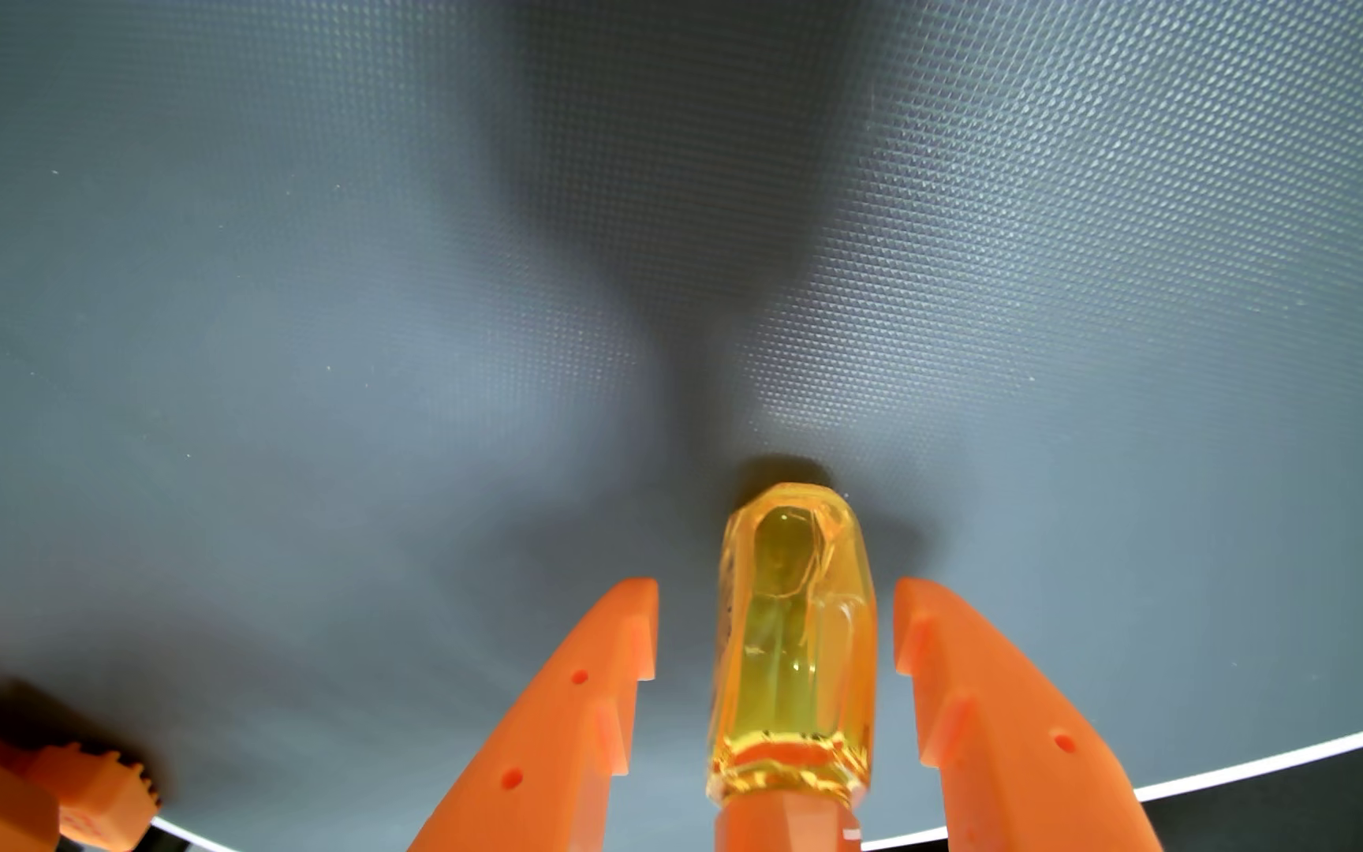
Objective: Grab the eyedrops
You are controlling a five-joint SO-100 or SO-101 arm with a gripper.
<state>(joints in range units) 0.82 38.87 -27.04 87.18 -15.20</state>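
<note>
Grey textured mat (pixel 334 328) under everything. Eyedrops bottle (pixel 793 639) lay at 6 o'clock in wrist view, orange cap toward camera. Gripper (pixel 776 598) jaws apart, flanking bottle without touching, probably lined up for squeeze. Orange arm part (pixel 39 778) at 8 o'clock.

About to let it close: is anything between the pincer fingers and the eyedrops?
Nothing visible. In the wrist view the eyedrops stand between the open pincer fingers, with bare gaps on both sides, on the gray mat.
</note>
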